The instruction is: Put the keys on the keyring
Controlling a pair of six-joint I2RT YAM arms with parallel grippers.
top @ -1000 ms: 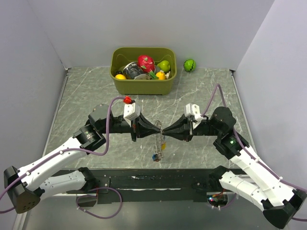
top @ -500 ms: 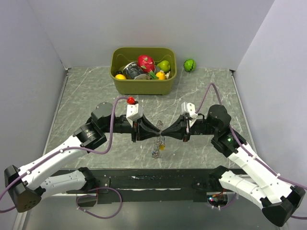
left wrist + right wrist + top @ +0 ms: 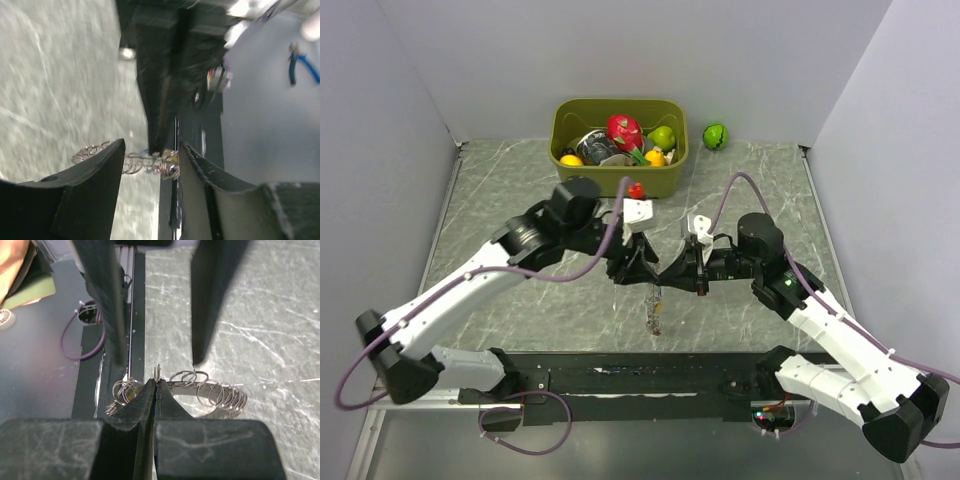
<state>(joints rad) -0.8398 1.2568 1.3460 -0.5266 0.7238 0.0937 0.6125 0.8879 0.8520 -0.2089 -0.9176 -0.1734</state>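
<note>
My right gripper [image 3: 667, 276] is shut on the thin keyring [image 3: 652, 300], which hangs down from its tips above the marble table. The right wrist view shows the pinch [image 3: 156, 381], with the keyring [image 3: 215, 392] carrying several small wire loops on both sides. The keys [image 3: 656, 323] dangle at the ring's lower end as small coloured specks, and a yellow fleck of them [image 3: 174, 159] shows in the left wrist view. My left gripper [image 3: 638, 266] stands open just left of the pinch. Its fingers [image 3: 112, 160] straddle the keyring [image 3: 142, 162] without touching it.
An olive bin [image 3: 618, 182] of toy fruits stands at the back centre. A green ball [image 3: 716, 135] lies to its right. A dark rail [image 3: 650, 375] runs along the table's near edge, just below the hanging ring. Grey walls close in both sides.
My left gripper has opened and let go of the keyring, and its arm has swung towards the back. The right gripper has closed fully on the ring.
</note>
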